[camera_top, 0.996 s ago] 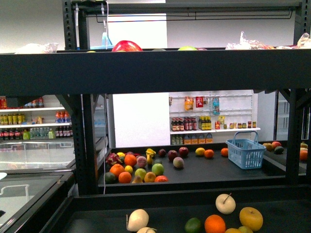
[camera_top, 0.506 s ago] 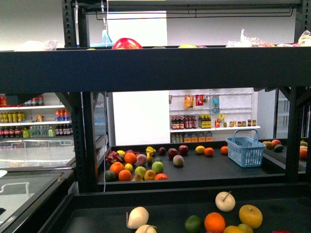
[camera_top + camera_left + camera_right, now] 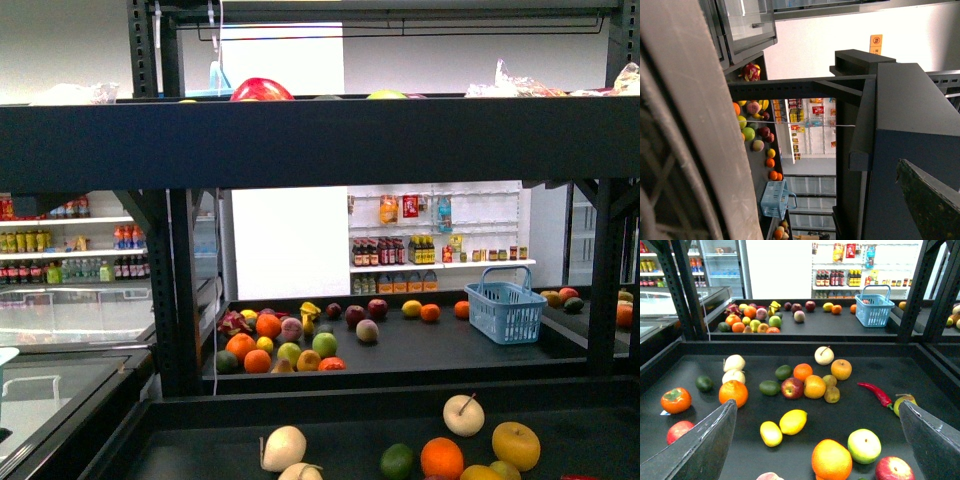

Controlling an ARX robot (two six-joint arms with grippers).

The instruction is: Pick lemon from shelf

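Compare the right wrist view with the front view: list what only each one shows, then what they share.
Only the right wrist view: the lemon lying on the shelf, a red chili, and the right gripper, jaws wide apart with nothing between them.
Only the front view: the upper tier with a red fruit on it.
Both: the blue basket on the far tier, the pale stemmed fruit and the golden-yellow fruit beside it.
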